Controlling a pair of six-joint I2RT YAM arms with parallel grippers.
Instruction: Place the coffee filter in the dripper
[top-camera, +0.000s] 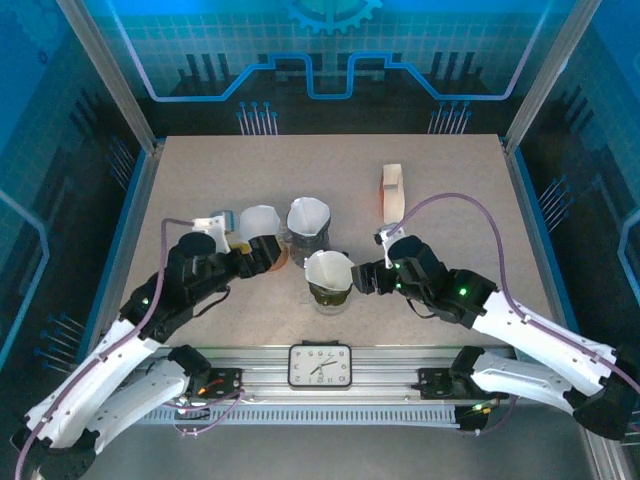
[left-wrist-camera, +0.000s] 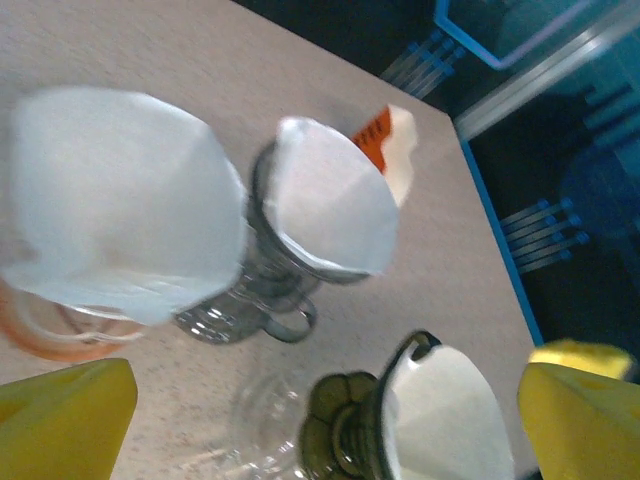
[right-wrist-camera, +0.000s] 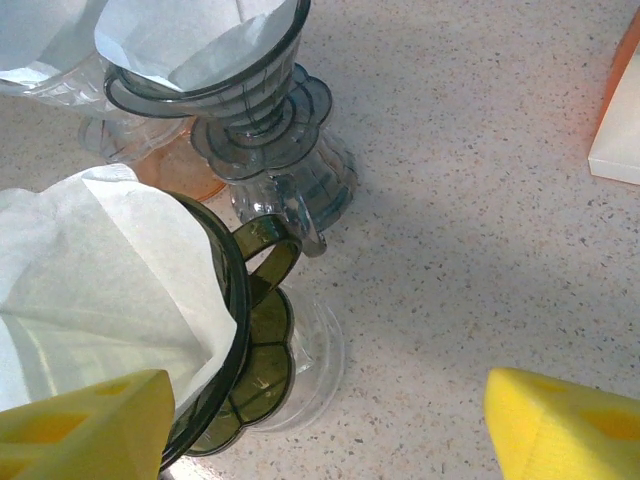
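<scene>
Three drippers stand close together, each with a white paper coffee filter in it. The orange dripper with its filter is on the left. The grey dripper holds a filter at the back. The green dripper with its filter is nearest. My left gripper sits beside the orange dripper, open, with nothing between its yellow fingers. My right gripper is just right of the green dripper, open; one finger overlaps the green rim.
An orange and white filter box stands upright at the back right, apart from the drippers. A clock lies on the rail at the near edge. Bare tabletop lies to the right and behind.
</scene>
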